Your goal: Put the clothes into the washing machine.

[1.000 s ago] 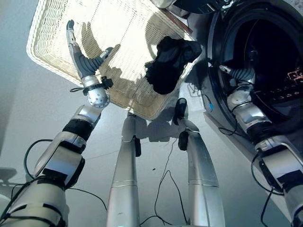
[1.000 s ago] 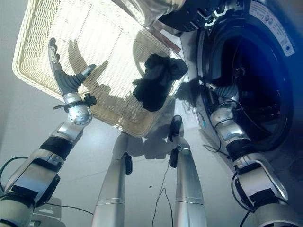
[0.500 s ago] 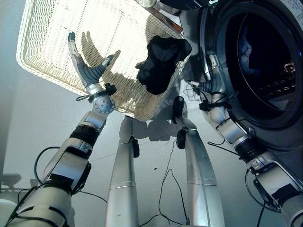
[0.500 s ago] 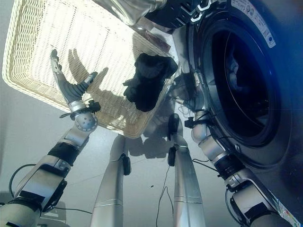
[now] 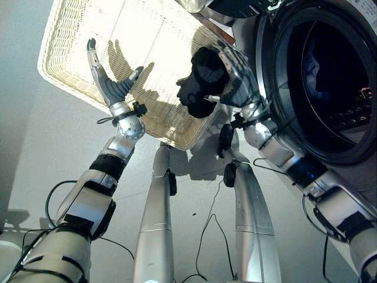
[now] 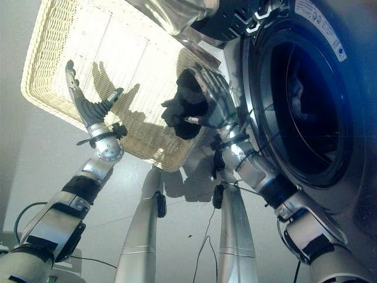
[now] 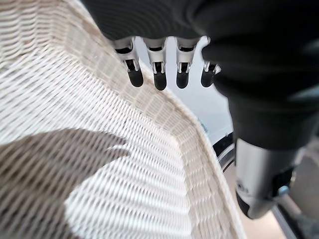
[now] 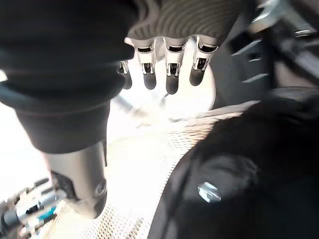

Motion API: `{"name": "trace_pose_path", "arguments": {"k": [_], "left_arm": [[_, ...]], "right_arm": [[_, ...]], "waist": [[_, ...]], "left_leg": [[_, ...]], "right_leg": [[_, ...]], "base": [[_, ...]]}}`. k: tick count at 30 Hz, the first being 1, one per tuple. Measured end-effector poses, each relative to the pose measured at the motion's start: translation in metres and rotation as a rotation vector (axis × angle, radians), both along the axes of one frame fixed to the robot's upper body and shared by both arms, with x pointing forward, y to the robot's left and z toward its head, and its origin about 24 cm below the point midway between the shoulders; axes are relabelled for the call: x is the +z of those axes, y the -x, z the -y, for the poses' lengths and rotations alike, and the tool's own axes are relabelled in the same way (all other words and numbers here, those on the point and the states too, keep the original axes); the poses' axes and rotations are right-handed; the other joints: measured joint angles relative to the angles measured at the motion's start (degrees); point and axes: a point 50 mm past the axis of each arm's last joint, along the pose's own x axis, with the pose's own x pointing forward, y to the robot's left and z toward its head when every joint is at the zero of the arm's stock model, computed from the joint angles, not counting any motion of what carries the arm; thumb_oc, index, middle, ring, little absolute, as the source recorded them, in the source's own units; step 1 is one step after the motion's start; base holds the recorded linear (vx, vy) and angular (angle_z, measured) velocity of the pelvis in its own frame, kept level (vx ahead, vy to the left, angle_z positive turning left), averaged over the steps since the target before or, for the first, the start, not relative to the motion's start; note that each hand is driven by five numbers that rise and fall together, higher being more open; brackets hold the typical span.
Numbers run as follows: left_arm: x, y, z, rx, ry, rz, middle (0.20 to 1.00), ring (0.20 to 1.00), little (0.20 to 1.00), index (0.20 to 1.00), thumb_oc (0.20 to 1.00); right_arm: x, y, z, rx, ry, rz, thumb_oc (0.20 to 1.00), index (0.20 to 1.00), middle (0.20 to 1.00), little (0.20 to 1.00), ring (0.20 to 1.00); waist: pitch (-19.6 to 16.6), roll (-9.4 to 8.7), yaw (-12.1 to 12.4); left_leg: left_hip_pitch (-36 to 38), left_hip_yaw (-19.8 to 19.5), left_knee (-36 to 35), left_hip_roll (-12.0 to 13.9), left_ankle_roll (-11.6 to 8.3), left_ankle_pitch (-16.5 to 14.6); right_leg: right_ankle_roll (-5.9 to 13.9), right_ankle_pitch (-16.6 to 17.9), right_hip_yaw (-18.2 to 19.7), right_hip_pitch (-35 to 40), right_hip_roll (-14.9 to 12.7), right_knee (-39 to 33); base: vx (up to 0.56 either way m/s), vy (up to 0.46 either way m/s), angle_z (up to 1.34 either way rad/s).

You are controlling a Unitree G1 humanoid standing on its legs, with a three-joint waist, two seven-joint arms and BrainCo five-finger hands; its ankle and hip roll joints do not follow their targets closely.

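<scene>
Right hand [image 5: 235, 79] hung spread at centre frame over the black garment [image 5: 203, 82] in the wicker basket [image 5: 70, 71]; left hand [image 5: 109, 76] was spread too.

- white label [image 6: 317, 25] on washing machine [image 6: 347, 118] front, at about 1 o'clock of the drum opening: print too small to read
- no other text, numbers or signs legible

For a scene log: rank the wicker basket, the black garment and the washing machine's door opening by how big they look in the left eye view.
1. Wicker basket, largest.
2. Door opening, somewhat smaller, though cut off at the view's edge, so unsure.
3. Black garment, clearly smallest, partly behind the right hand.
</scene>
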Motion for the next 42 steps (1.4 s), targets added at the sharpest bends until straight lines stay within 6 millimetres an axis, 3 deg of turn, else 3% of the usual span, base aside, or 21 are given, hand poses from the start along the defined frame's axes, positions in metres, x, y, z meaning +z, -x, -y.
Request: {"name": "trace_pose_path", "arguments": {"k": [6,11,30,31,32,33,42], "left_arm": [[0.007,-0.007,-0.004,0.010,0.004,-0.027,1.000,1.000,1.000,1.000,1.000],[0.009,-0.010,-0.001,-0.003,-0.013,-0.043,1.000,1.000,1.000,1.000,1.000],[0.014,-0.012,0.010,-0.029,-0.056,-0.035,1.000,1.000,1.000,1.000,1.000],[0.014,-0.012,0.009,-0.026,-0.054,-0.033,1.000,1.000,1.000,1.000,1.000],[0.014,-0.012,0.009,-0.024,-0.052,-0.032,1.000,1.000,1.000,1.000,1.000],[0.014,-0.011,0.009,-0.023,-0.051,-0.031,1.000,1.000,1.000,1.000,1.000],[0.014,-0.011,0.009,-0.026,-0.047,-0.020,1.000,1.000,1.000,1.000,1.000]], "right_arm": [[0.004,-0.025,0.000,-0.168,0.122,-0.065,1.000,1.000,1.000,1.000,1.000],[-0.006,-0.044,0.012,-0.328,0.194,-0.183,1.000,1.000,1.000,1.000,1.000],[-0.012,-0.058,0.031,-0.446,0.390,-0.313,1.000,1.000,1.000,1.000,1.000],[-0.012,-0.058,0.031,-0.447,0.406,-0.306,0.815,0.815,0.815,0.815,0.815],[-0.013,-0.058,0.031,-0.448,0.420,-0.300,0.319,0.319,0.319,0.319,0.319],[-0.014,-0.058,0.031,-0.446,0.432,-0.298,0.200,0.200,0.200,0.200,0.200],[-0.018,-0.059,0.032,-0.461,0.482,-0.273,0.200,0.200,0.200,0.200,0.200]], "waist": [[-0.03,0.06,0.77],[-0.06,0.11,2.39],[-0.11,0.19,2.76],[-0.11,0.19,2.63],[-0.11,0.19,2.50],[-0.11,0.19,2.36],[-0.11,0.19,2.27]], "left_leg": [[0.01,-0.71,0.23,-0.10,-0.11,0.55],[0.01,-1.48,0.51,-0.14,-0.33,0.67],[-0.99,-2.92,0.52,-0.31,-0.49,0.55],[-0.99,-2.92,0.52,-0.31,-0.50,0.54],[-0.99,-2.92,0.52,-0.32,-0.50,0.53],[-0.99,-2.92,0.52,-0.32,-0.51,0.53],[-0.98,-2.87,0.81,-0.31,-0.48,0.55]], "right_leg": [[-0.27,0.10,-0.67,0.51,-0.21,0.24],[-0.54,-0.26,-1.38,0.73,-0.44,0.84],[-0.38,-0.55,-2.82,0.75,-0.78,0.54],[-0.38,-0.55,-2.82,0.75,-0.77,0.55],[-0.38,-0.55,-2.82,0.75,-0.77,0.55],[-0.38,-0.55,-2.81,0.75,-0.79,0.55],[-0.44,-0.51,-2.75,0.75,-0.79,0.66]], "base": [[0.01,-0.034,0.04],[0.01,-0.017,0.05],[0.00,-0.005,0.02],[0.00,0.000,0.00],[0.00,0.000,0.00],[0.00,0.000,0.00],[0.00,0.000,0.00]]}}
